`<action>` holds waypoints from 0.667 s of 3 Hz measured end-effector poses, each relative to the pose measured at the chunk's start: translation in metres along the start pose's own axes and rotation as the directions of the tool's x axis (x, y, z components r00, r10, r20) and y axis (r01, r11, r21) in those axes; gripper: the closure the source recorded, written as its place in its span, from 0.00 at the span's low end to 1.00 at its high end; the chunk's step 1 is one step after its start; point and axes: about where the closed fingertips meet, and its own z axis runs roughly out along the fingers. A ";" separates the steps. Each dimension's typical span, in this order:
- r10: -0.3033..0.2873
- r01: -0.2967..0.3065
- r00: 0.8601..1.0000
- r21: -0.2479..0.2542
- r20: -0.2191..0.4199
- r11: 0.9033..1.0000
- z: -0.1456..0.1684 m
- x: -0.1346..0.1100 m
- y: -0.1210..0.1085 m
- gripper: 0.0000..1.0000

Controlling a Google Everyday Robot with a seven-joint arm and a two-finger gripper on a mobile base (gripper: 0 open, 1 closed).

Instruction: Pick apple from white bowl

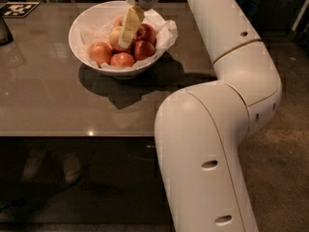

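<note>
The white bowl (76, 29) stands on the brown table, lined with crinkled white paper and holding several apples. The pale yellow-golden apple (115, 35) lies at the bowl's middle back, with deeper red apples (100, 52) in front and to its right. My gripper (128, 29) reaches down from above into the bowl and sits right against the pale apple's right side, covering part of it. The pale apple rests in the bowl among the others.
The brown table (48, 95) has its front edge just below the bowl's shadow. A dark object (4, 30) stands at the far left edge and a black-and-white marker (18, 8) lies at the back left. My large white arm (207, 153) fills the right foreground.
</note>
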 end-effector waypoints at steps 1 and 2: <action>0.015 -0.015 1.000 -0.015 0.011 1.000 0.011 0.004 -0.002 0.00; 0.027 -0.026 0.999 -0.021 0.022 0.999 0.016 0.008 -0.003 0.00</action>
